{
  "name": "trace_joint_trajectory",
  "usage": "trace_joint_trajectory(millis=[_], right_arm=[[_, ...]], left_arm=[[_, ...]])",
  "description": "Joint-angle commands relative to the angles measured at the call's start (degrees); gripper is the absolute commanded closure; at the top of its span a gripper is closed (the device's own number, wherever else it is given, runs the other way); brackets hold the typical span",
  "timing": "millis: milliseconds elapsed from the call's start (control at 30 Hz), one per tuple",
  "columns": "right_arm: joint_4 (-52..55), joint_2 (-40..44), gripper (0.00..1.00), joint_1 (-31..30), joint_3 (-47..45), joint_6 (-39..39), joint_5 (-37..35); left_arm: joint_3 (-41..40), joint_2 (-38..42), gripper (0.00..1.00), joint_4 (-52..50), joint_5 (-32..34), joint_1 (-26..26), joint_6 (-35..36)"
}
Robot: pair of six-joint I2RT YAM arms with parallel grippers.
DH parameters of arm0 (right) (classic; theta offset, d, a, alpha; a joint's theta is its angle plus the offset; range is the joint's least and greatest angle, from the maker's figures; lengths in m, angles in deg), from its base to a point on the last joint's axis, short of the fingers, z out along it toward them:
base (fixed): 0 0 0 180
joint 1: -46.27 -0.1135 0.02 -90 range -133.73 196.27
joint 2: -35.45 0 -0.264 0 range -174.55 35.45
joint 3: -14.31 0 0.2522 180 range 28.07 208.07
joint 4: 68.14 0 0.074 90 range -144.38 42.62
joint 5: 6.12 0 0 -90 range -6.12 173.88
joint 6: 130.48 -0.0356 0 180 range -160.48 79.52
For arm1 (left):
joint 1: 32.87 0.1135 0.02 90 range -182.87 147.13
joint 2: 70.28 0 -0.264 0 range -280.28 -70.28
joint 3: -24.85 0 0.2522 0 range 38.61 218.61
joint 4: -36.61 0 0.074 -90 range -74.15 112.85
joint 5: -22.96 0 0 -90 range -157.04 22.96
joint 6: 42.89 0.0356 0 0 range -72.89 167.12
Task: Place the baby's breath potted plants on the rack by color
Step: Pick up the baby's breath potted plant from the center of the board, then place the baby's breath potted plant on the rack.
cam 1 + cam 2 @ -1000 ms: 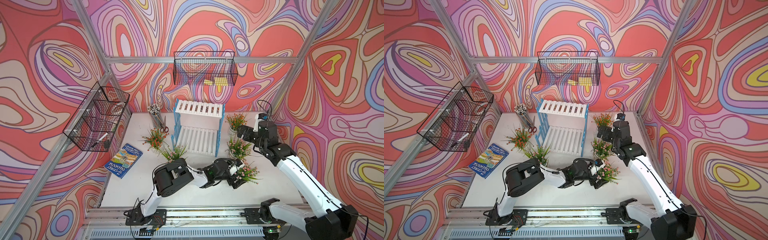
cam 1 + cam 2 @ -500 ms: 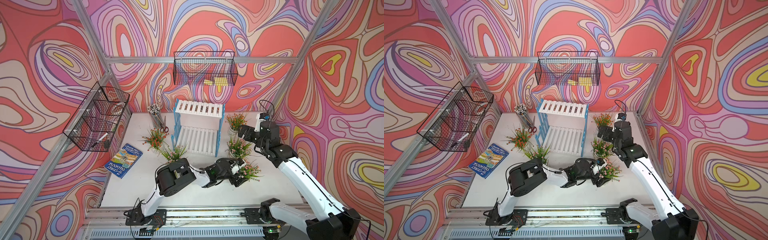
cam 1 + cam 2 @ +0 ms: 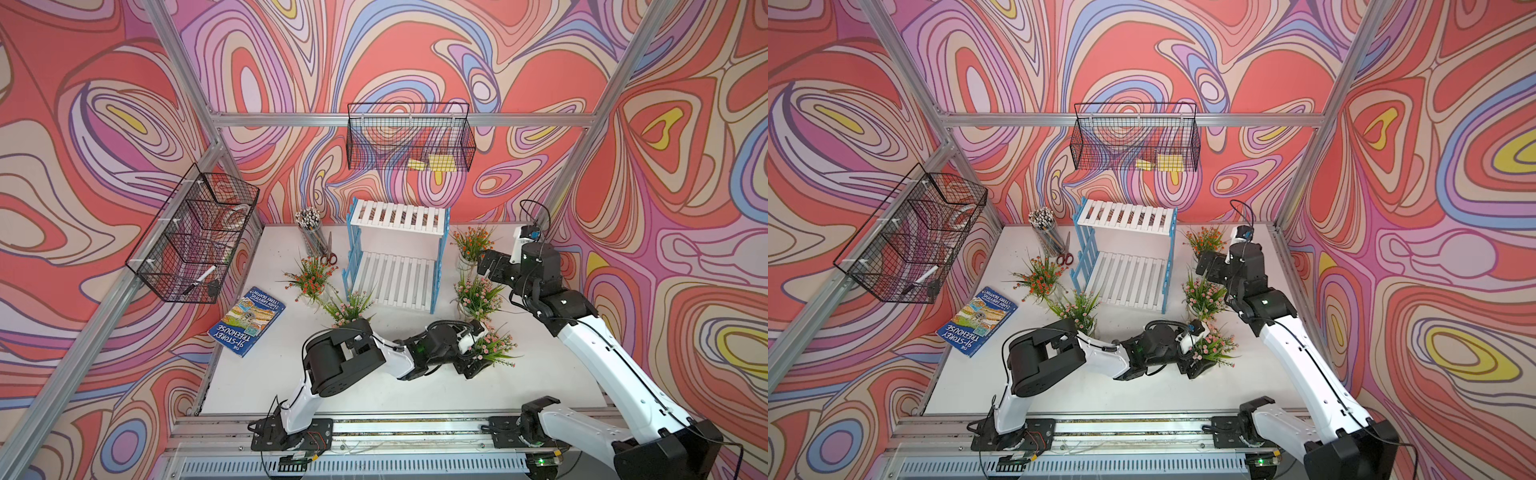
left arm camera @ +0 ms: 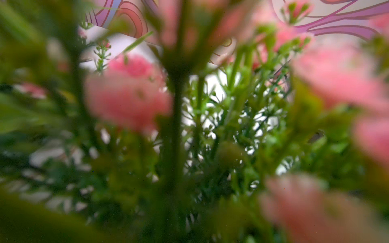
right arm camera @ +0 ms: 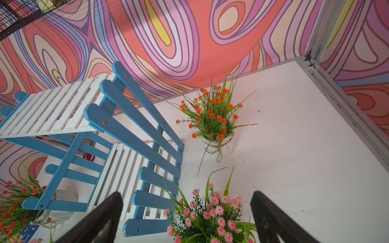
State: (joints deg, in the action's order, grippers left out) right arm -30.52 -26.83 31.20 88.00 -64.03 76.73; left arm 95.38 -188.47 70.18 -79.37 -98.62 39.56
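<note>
The rack [image 3: 397,216] stands at the back with both white shelves bare. Two orange-flowered baby's breath potted plants stand on the table, one left of the rack [image 3: 311,276] and one right of it [image 3: 471,243]. A pink one [image 3: 349,307] stands at the rack's front left and another [image 3: 476,293] at its right. My left gripper [image 3: 476,349] straddles the base of a third pink plant [image 3: 498,347]; blurred foliage [image 4: 130,101] hides the jaws in the left wrist view. My right gripper [image 5: 187,195] hangs open above the right pink plant [image 5: 210,214].
A pencil cup [image 3: 309,232] and scissors [image 3: 328,255] stand left of the rack. A blue book [image 3: 249,320] lies at the table's left edge. Black wire baskets hang on the back wall [image 3: 409,141] and the left wall [image 3: 195,237].
The left gripper has drawn in a little around the front pink plant's base. The plant and the right arm have hardly moved.
</note>
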Motion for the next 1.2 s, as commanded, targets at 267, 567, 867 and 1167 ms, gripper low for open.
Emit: trace_joint_trajectory(millis=[267,567,867,1167], right_arm=[[-1.00,0.41,0.02,0.28,-1.39,0.62,-1.54],[-2.21,-0.48,0.02,0.30,-1.12,0.44,-1.98],[-3.03,-0.54,0.02,0.33,-0.44,0.31,-2.67],[-3.46,-0.14,0.02,0.37,-0.40,0.77,-3.87]], left_arm=[[-6.73,11.71,0.45,-1.17,3.45,-0.65,0.48],[-13.03,22.35,0.45,-4.87,8.50,-0.69,0.98],[-15.64,33.19,0.41,-12.64,17.74,0.23,2.98],[-17.26,39.61,0.40,-16.39,20.79,5.97,2.94]])
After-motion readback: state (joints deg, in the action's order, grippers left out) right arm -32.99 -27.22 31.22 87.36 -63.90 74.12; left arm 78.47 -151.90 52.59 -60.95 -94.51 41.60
